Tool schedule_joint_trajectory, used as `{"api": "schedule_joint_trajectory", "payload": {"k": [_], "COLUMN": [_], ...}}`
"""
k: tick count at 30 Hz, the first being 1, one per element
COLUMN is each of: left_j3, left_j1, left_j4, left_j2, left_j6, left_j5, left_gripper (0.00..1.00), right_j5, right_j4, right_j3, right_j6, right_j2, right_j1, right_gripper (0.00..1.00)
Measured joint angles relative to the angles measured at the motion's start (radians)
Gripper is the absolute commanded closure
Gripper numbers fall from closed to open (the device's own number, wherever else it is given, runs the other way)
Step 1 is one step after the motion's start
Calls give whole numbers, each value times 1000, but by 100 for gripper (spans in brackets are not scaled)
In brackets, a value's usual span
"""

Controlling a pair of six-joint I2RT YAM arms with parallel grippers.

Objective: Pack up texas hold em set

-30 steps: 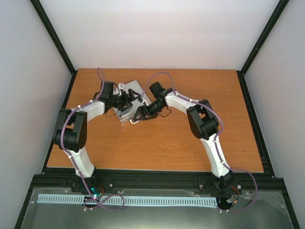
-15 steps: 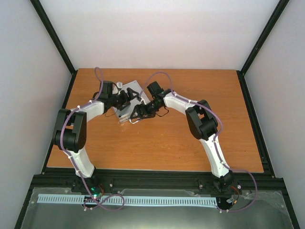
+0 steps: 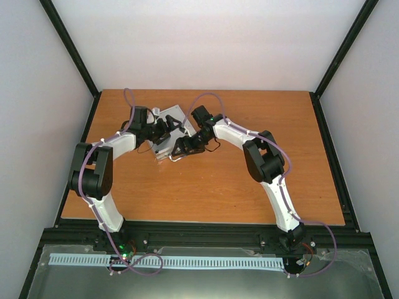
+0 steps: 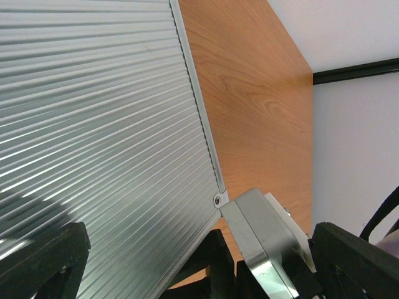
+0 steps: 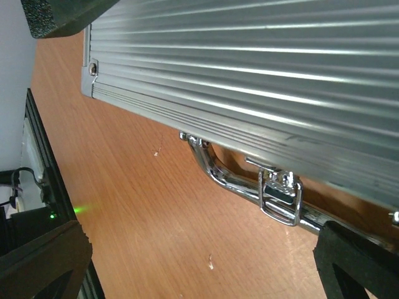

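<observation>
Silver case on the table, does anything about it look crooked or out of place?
The case lies skewed, its edges at an angle to the edges of the table. In the right wrist view a chrome clasp hangs loose over the handle, so it may be unlatched. Nothing looks spilled or damaged.

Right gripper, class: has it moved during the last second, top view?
Yes. The right gripper has shifted slightly left, toward the left edge of the table.

Closed ribbed silver case (image 4: 93, 124), lying flat.
</observation>
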Motion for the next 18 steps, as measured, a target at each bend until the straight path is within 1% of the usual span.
{"api": "schedule_joint_trajectory", "payload": {"k": [6, 18], "left_j3": [-1, 0], "left_j1": [0, 1], "left_j4": [-2, -8], "left_j2": [-2, -3], "left_j6": [0, 1], "left_j5": [-2, -6], "left_gripper": [0, 0], "right_j5": [-14, -140], "right_j4": [-12, -5], "right_j3": [12, 19], "right_j6": [-44, -49], "right_j2": [13, 34], "right_j1": [0, -6], "right_gripper": [1, 1]}}
